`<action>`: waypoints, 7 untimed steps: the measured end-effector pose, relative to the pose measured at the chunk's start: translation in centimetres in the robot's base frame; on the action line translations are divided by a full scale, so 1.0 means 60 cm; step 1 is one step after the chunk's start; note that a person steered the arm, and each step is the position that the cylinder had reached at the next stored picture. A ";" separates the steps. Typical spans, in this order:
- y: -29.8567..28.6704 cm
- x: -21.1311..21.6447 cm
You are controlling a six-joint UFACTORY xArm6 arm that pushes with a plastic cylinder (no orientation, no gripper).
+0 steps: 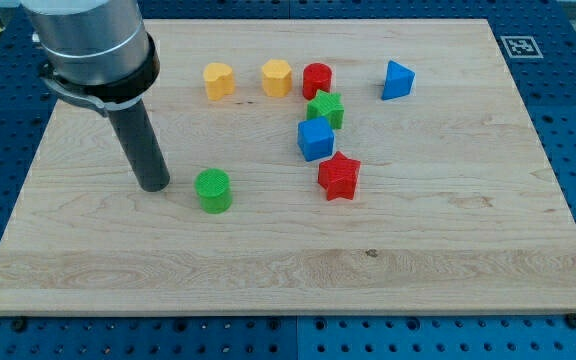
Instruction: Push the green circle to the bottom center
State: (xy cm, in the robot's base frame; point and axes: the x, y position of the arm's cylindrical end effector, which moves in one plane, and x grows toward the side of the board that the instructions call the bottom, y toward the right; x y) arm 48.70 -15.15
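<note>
The green circle point(212, 190) stands on the wooden board point(418, 250), left of the middle. My tip point(153, 186) rests on the board just to the view's left of the green circle, a small gap apart from it. The rod rises up and to the left to the grey arm body at the view's top left.
Toward the view's top stand a yellow heart-like block point(218, 79), a yellow hexagon point(276, 76), a red circle point(317, 78), a green star point(325, 108), a blue cube point(315, 139), a red star point(339, 176) and a blue triangle point(397, 80).
</note>
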 end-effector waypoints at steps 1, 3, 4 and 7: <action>0.026 0.001; 0.112 0.016; 0.142 0.045; 0.195 0.129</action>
